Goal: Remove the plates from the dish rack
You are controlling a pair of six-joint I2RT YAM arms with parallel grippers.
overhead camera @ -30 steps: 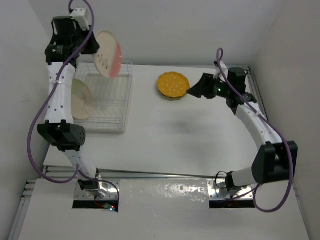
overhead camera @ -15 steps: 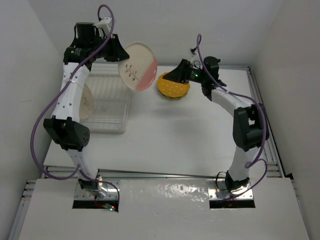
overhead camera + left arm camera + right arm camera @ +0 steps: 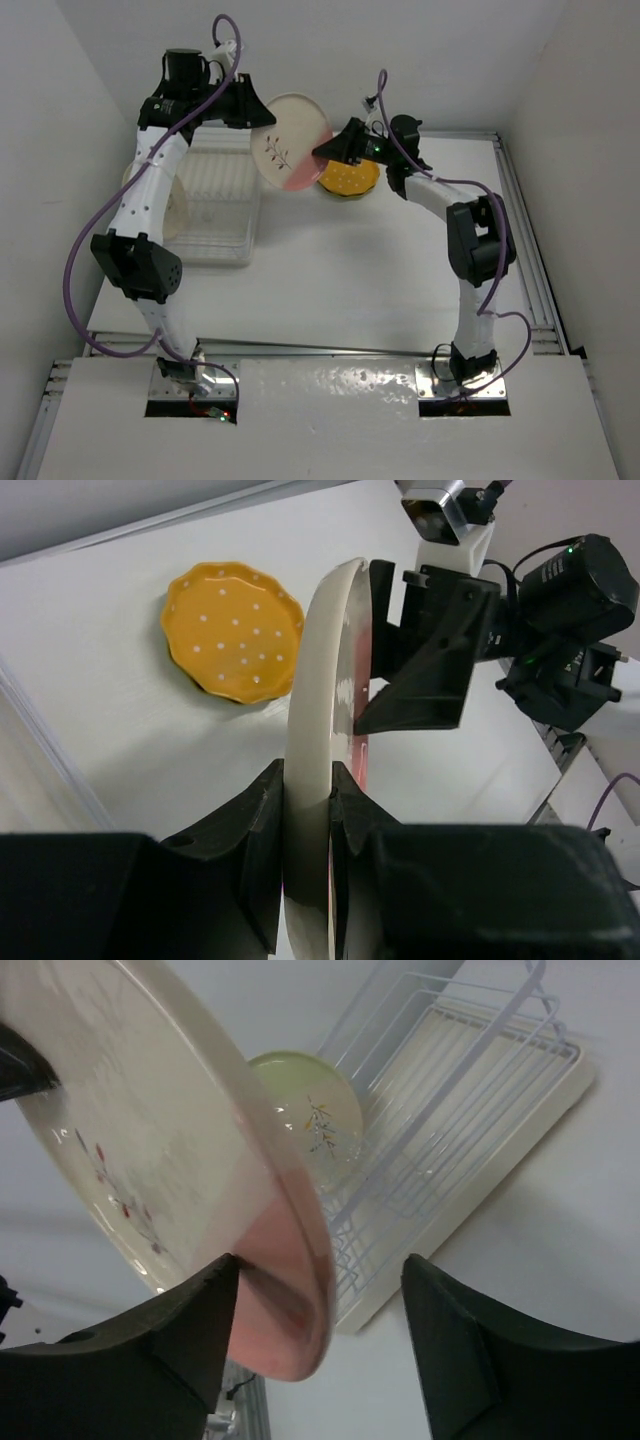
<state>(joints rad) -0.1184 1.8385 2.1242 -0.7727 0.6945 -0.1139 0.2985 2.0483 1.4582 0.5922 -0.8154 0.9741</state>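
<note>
No legible text or labels.

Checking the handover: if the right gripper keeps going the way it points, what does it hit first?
The cream-and-pink plate: its pink rim already sits between the right gripper fingers, jaws open. Left gripper holds the opposite edge.

White arm links (image 3: 150, 190), black joints, purple cables, seemingly green LEDs.

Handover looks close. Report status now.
Left end effector shut on cream-and-pink plate, held on edge mid-air. Right end effector open, straddling its rim. Pale green plate remains in dish rack. Path clear.
</note>
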